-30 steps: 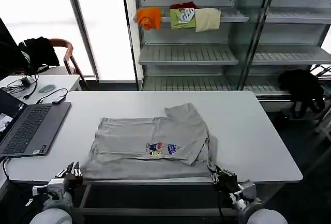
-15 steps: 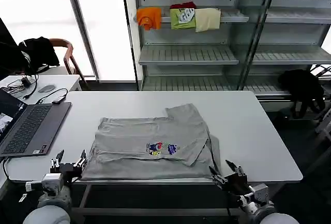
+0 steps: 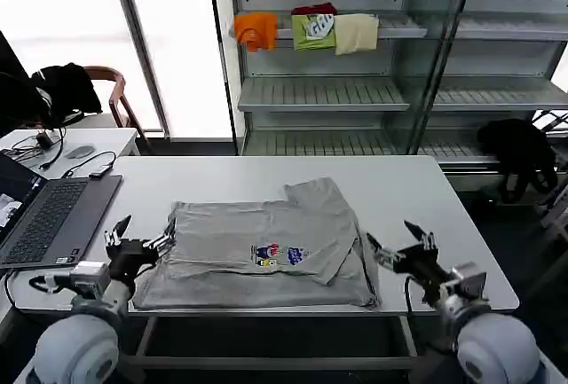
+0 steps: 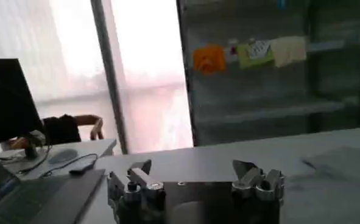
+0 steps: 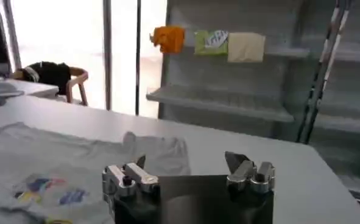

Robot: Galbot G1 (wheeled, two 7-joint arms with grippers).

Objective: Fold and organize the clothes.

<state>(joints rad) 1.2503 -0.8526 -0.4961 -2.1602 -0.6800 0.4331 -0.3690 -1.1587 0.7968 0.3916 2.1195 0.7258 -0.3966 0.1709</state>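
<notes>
— Grippers first: how did they stand?

— Both were spread wide and held nothing. The left gripper (image 3: 140,239) hovered over the white table (image 3: 444,224) at the left edge of the light grey shirt (image 3: 266,251), one fingertip just beside the cloth; whether it touched could not be told. The right gripper (image 3: 398,244) hung just past the shirt's right edge, apart from the fabric. In the left wrist view that gripper (image 4: 192,173) showed two dark fingers with metal knuckles set well apart and only table (image 4: 228,161) between them; the right wrist view showed the same wide gap on its gripper (image 5: 186,163), with the shirt (image 5: 52,164) lying beyond it.

— And the shirt itself?

— It lay flat near the middle of the table, toward the front edge, soft and slightly creased. Its right side was folded inward, so a sleeve pointed toward the back, and a small multicoloured print (image 3: 279,254) sat near the middle of the fabric.

— What else was around?

— An open laptop (image 3: 49,215) sat on the table's left end, well apart from the shirt. Behind the table stood metal shelving with slatted shelves (image 3: 324,93), and on an upper shelf lay an orange garment (image 3: 256,29), a green one (image 3: 314,29) and a cream one (image 3: 356,33), side by side. A black garment (image 3: 62,87) hung over a wooden chair at the far left.
</notes>
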